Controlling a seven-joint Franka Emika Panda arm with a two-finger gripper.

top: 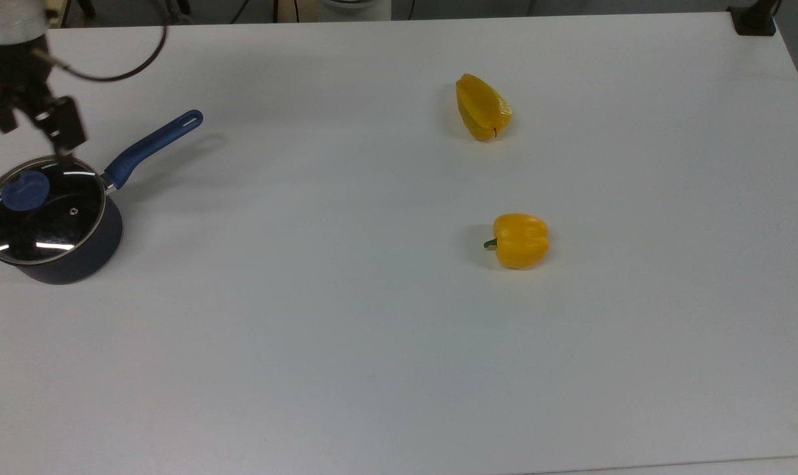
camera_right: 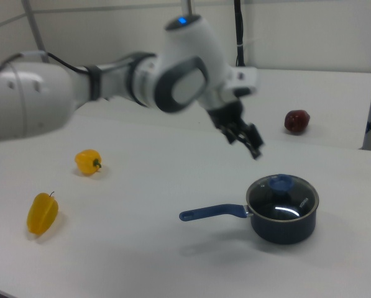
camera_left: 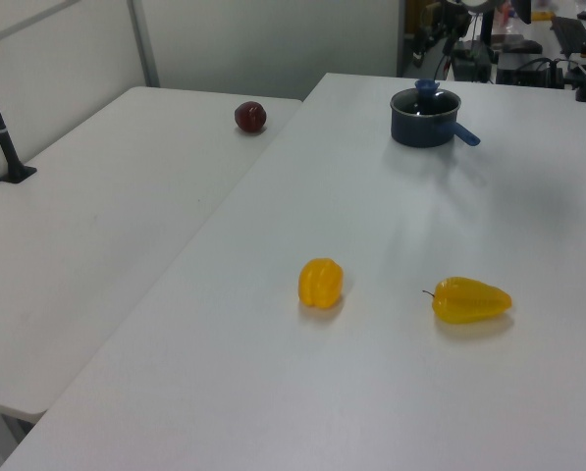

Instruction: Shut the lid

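The lid [top: 41, 210] sits flat on top of the dark blue saucepan [top: 76, 257], covering it all the way around. Its blue knob [top: 26, 192] sticks up in the middle. The saucepan stands near the top view's left edge of the white tabletop [top: 372, 343], and its blue handle [top: 152, 146] points toward the top view's upper right.

The gripper [top: 33, 122] hangs in the air above the saucepan and touches nothing. Its fingers [top: 66, 128] are spread apart and hold nothing.

Two yellow peppers lie far from the saucepan. The long pepper [top: 481, 107] is nearer the top view's top edge. The round pepper [top: 520, 240] lies below it in the top view. A dark red apple [camera_left: 250, 117] rests on the other tabletop [camera_left: 86, 226] next door.
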